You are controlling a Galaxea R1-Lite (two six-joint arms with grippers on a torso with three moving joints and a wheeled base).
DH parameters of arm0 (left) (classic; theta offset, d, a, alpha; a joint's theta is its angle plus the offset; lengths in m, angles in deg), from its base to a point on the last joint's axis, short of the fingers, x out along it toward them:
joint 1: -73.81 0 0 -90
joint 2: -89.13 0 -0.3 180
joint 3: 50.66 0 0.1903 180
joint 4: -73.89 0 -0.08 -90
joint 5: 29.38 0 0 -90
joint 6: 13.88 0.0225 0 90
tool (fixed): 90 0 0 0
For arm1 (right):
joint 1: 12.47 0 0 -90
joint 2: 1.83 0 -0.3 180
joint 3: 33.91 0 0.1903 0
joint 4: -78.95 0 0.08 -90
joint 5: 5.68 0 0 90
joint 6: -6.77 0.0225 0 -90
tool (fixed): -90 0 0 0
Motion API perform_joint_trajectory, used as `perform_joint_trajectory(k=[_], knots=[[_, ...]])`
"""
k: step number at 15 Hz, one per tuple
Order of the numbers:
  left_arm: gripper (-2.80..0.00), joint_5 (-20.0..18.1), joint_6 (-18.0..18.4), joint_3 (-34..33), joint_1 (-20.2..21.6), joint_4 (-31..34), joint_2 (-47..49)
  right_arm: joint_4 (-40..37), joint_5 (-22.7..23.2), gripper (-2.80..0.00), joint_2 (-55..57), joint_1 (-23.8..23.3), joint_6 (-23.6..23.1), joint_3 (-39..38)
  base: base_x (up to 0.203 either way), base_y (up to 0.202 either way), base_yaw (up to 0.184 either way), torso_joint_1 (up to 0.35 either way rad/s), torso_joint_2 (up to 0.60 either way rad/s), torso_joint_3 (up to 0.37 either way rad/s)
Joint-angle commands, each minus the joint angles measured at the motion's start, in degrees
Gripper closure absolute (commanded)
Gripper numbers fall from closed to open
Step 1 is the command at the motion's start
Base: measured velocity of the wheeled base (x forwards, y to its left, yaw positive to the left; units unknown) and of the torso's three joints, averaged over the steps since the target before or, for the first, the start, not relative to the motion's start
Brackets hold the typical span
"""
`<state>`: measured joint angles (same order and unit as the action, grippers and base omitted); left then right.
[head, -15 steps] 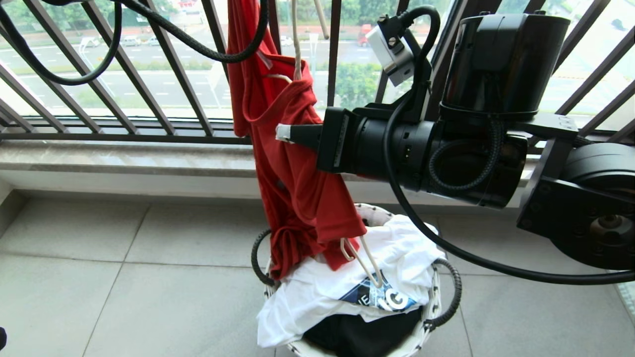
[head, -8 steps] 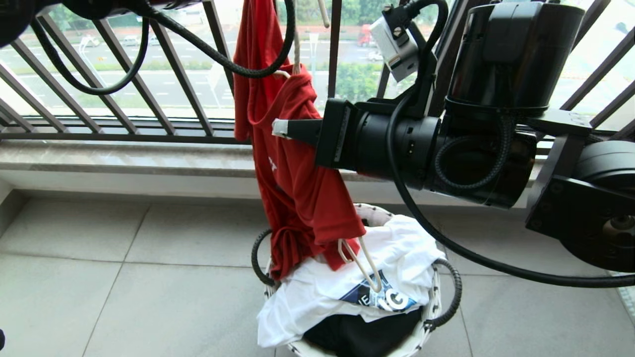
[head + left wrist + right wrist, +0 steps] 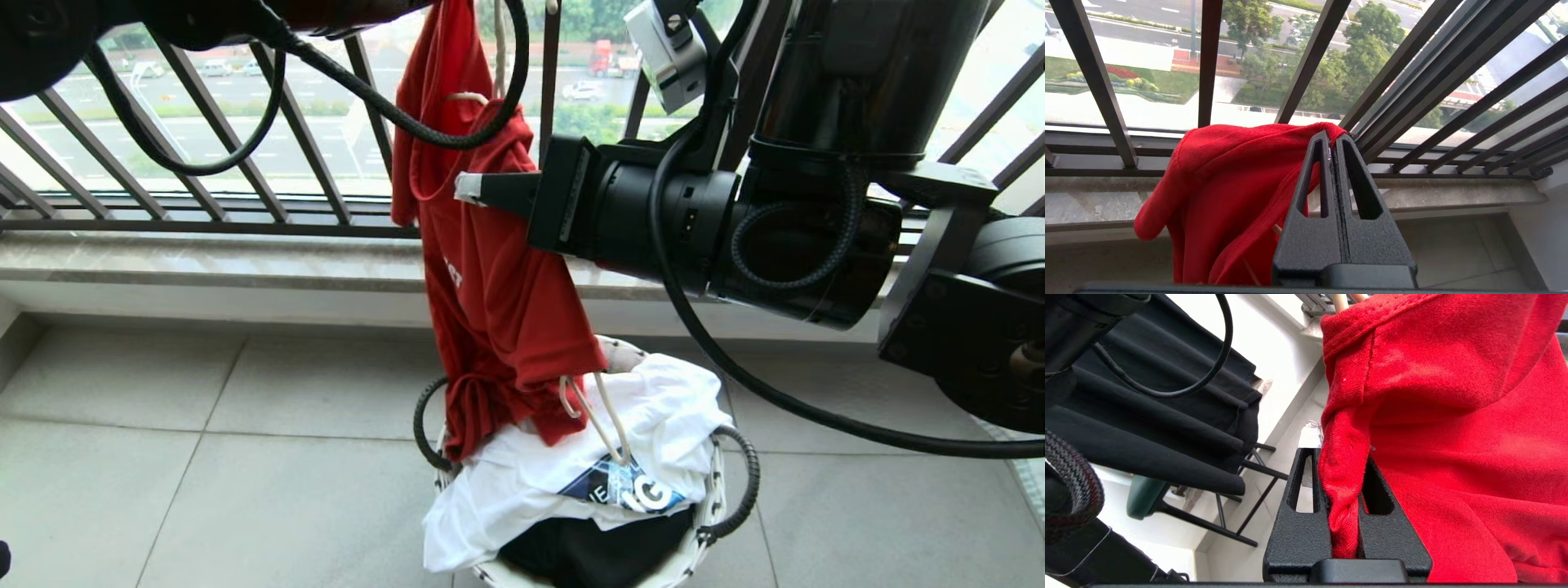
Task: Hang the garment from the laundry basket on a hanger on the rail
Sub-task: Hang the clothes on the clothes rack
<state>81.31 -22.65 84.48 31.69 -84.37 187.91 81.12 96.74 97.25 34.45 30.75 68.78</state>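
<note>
Our right gripper (image 3: 1345, 506) is squeezed shut on a fold of the red garment (image 3: 498, 302). Our left gripper (image 3: 1332, 141) is shut tight too, and it pinches the very edge of the same shirt up high.

The garment hangs in the air above the laundry basket (image 3: 710, 523), with its bottom end just brushing the white T-shirt (image 3: 522, 482) that lies in the basket. The hanger (image 3: 600, 425) is already partly inside the shirt. Its wire pokes out under the red hem, over the basket.

We think we are in the middle step: fitting the shirt onto the hanger. Next we must pull the cloth straight over the wire without letting it slip, then lift it all up to the rail. We cannot see the rail here.

The head view shows the basket and the hanger wire. The wrist views do not show the basket. But the wrist views show each pinch up close, and the right one shows black clothes (image 3: 1167, 396) hanging beside the garment.
</note>
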Motion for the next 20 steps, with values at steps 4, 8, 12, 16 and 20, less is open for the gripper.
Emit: perform_joint_trajectory(k=[4, 8, 12, 16, 20], knots=[[0.0, 0.1, -2.4, 0.0, -3.8, 8.8, -2.3, 0.0, 0.0, 0.0, 2.2, -1.4, 0.2, 1.6, 0.0, 0.0, 0.0, 0.0, 0.0, 0.0], [0.0, 0.1, -2.4, 0.1, -6.7, 11.2, -3.6, 0.0, -0.4, 0.0, 4.4, -1.9, 0.2, 2.8, 0.0, 0.0, 0.0, 0.0, 0.0, 0.0], [0.0, 0.1, -2.4, 0.1, -8.7, 18.4, -4.4, -0.1, -0.5, 0.0, 4.6, -2.4, 0.2, 3.3, 0.0, 0.0, 0.0, 0.0, 0.0, 0.0], [0.0, 0.5, -2.0, 0.1, -8.4, 22.5, -4.7, -0.1, -0.5, 0.0, 4.5, -2.8, 0.2, 3.5, 0.0, 0.0, 0.0, 0.0, 0.0, 0.0], [0.0, 0.2, -1.4, 0.0, -8.7, 24.4, -5.8, -0.1, -0.5, 0.0, 5.0, -2.8, 0.2, 3.7, 0.0, 0.0, 0.0, 0.0, 0.0, 0.0]])
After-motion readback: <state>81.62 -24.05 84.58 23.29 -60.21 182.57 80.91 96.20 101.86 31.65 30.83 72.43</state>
